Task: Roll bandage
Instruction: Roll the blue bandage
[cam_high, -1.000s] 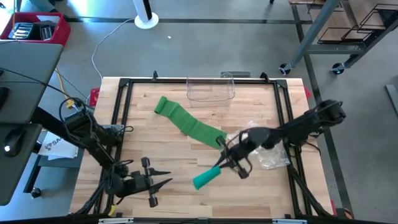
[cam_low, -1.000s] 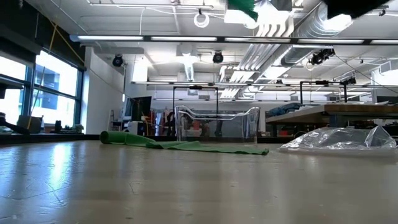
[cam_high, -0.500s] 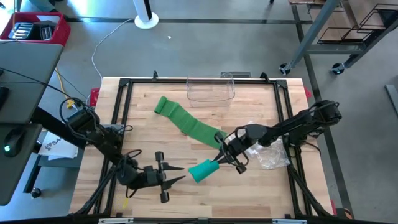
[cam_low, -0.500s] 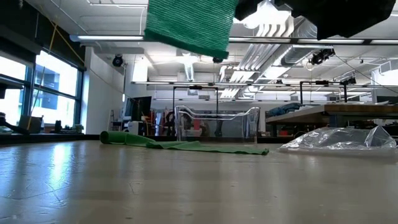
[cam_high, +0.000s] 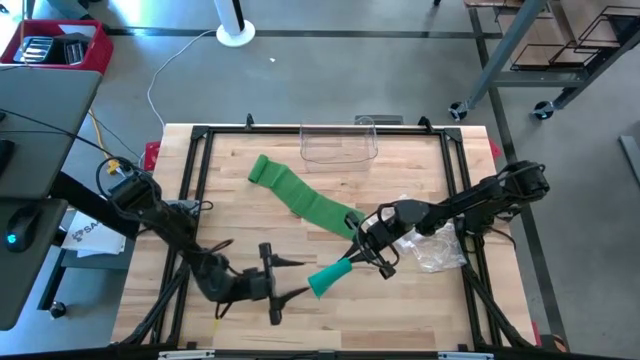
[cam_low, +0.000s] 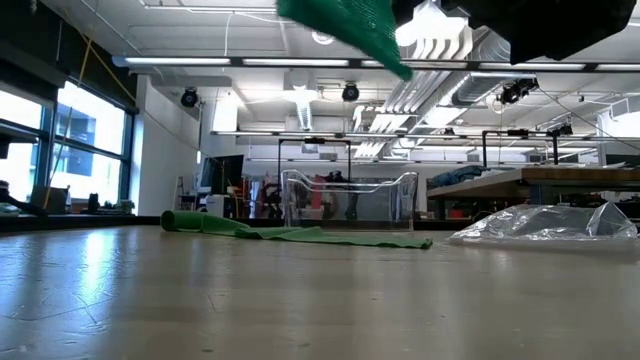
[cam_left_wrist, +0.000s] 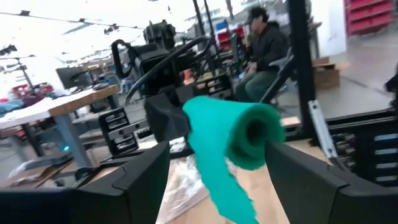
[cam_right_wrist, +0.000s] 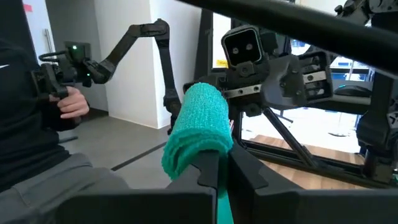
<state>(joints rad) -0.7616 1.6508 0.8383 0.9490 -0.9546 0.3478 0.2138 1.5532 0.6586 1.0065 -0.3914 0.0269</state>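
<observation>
A green bandage lies as a flat strip (cam_high: 300, 198) on the wooden table, its far left end folded (cam_low: 185, 220). A separate teal bandage is wound into a roll (cam_high: 328, 280) held in the air by my right gripper (cam_high: 353, 262), which is shut on it. My left gripper (cam_high: 298, 278) is open near the front edge and points at the roll's free end. In the left wrist view the roll's hollow end (cam_left_wrist: 252, 134) shows just ahead of the fingers (cam_left_wrist: 146, 177), between them and apart from both. My right gripper pinches the roll at its end toward the strip (cam_right_wrist: 208, 155) between its two shut fingers (cam_right_wrist: 239, 171). The fingers come from the table's right, roughly level, and lie along the roll. The roll sticks out past the fingertips toward my left gripper, lifted clear of the table.
A clear plastic box (cam_high: 339, 145) stands at the far edge. A crumpled clear plastic bag (cam_high: 432, 250) lies at the right, under my right arm. A person (cam_left_wrist: 264, 43) sits beyond the table, and a hand (cam_right_wrist: 71, 106) shows in the right wrist view.
My left gripper has moved toward the table's right, up to the roll, and has opened. My right gripper has barely moved, and the roll, still lifted, points its free end at my left gripper.
</observation>
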